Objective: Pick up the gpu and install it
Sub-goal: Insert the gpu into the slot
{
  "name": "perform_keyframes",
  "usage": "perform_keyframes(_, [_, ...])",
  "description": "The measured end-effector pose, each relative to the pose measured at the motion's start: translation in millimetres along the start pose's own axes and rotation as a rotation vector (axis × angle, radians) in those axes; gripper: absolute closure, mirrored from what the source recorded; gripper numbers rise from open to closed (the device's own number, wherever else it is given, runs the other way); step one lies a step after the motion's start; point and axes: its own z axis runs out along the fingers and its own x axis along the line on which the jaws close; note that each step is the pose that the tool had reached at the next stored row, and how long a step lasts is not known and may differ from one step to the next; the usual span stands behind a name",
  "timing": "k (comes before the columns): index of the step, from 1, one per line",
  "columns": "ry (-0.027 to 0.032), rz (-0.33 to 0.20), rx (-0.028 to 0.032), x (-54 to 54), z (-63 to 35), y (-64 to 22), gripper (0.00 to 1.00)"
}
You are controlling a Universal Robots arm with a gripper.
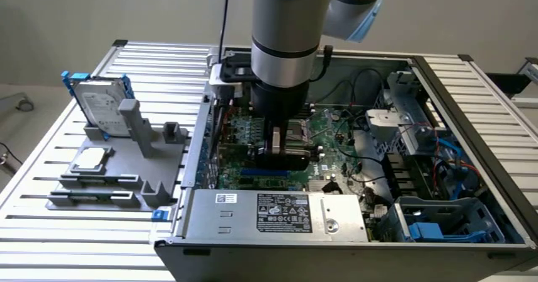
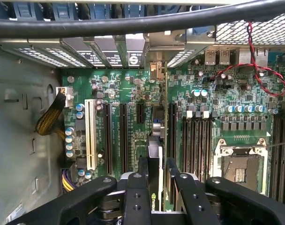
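GPU, thin flat black-shrouded card (image 2: 154, 157), stands on edge between the black two-fingered gripper (image 2: 157, 165), jaws part-closed and clamped on its two faces. Just beyond, long black expansion slots (image 2: 123, 136) on the green motherboard (image 2: 213, 93); whether the card is seated, cannot tell. In the exterior view all this sits mid-frame inside the open grey computer case (image 1: 470, 106).

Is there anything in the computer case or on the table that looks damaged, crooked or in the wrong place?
Nothing stands out. The tool holds the gpu edge-on, in line with the motherboard slots. The hard drive stands in the grey fixture. No damage or spill shows.
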Motion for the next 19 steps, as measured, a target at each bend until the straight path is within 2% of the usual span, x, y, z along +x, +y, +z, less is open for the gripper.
perform_keyframes(8, [0.0004, -0.001, -0.0074, 0.2, 2.9, 0.9, 0.74])
perform_keyframes(13, [-0.0036, -0.024, -0.0088, 0.3, 4.5, 0.9, 0.74])
perform_keyframes(19, [-0.0052, -0.035, -0.0096, 0.4, 6.6, 0.8, 0.74])
